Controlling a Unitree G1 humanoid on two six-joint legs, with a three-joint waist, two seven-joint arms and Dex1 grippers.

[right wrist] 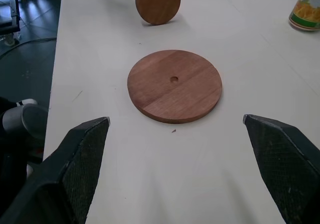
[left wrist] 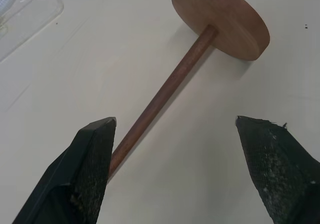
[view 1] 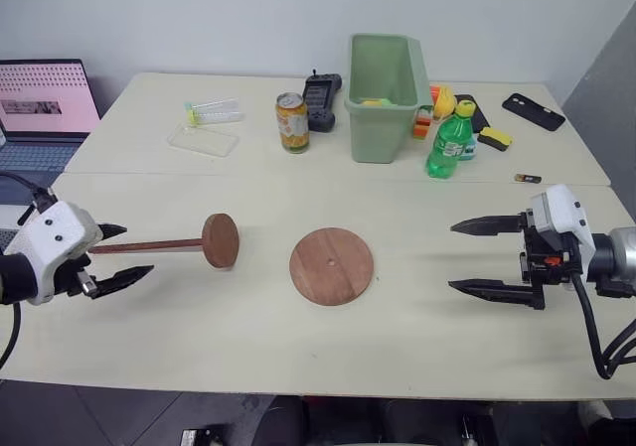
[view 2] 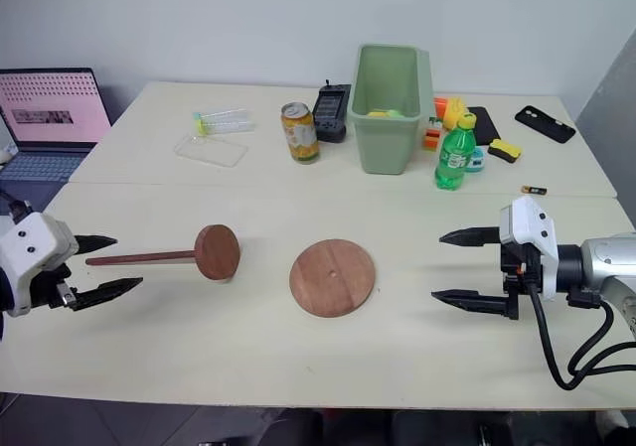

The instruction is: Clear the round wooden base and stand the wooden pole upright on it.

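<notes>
Nearest the robot, on the pale cream table, both black two-fingered pincers stand wide and hold nothing. At the left, the left gripper has its fingers splayed on either side of the free end of the thin dark-brown wooden pole, not touching it as far as the left wrist view tells; the rod lies flat on the table, its fixed reddish-brown disc standing on edge at the far end from the gripper (towards the table's middle). At the right, the right gripper hovers over the table with its fingers pointing towards the flat, round reddish-brown wooden base, well apart from it. That base lies bare at the table's middle, its small centre hole showing, just beside the pole's disc.

Farther back stand a yellow-orange drinks can, a pale green plastic bin and a green soda bottle. A laptop with a pink screen sits at the far left.
</notes>
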